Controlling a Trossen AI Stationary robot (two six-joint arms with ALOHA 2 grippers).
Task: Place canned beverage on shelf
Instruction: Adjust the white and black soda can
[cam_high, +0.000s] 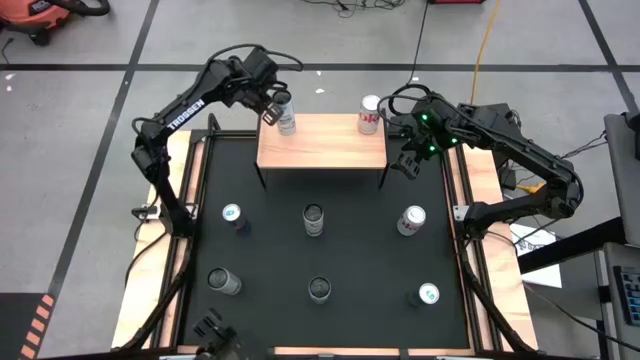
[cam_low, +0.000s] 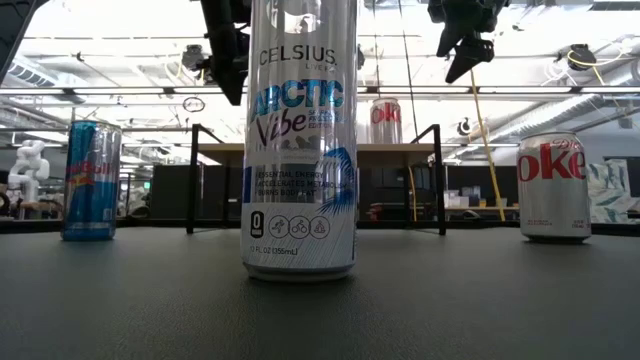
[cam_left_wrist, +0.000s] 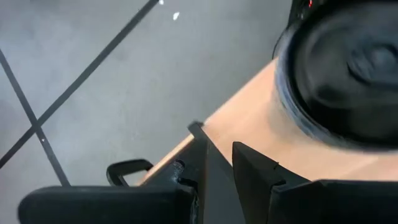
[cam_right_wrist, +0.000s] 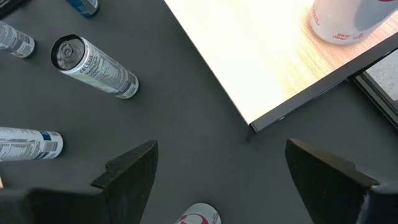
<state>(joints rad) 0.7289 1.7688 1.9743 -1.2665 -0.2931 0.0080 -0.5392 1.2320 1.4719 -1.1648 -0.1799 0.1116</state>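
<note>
Two cans (cam_high: 285, 115) (cam_high: 370, 115) on the shelf (cam_high: 322, 150) at its rear corners; six cans (cam_high: 314, 220) on the mat (cam_high: 330, 255) in front

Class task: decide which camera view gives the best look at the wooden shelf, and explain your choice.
The high view: it shows the shelf whole, a can on each back corner. The low view shows only its edge and black legs behind a Celsius can. The left wrist view shows one corner; the right wrist view, part of the board.
</note>
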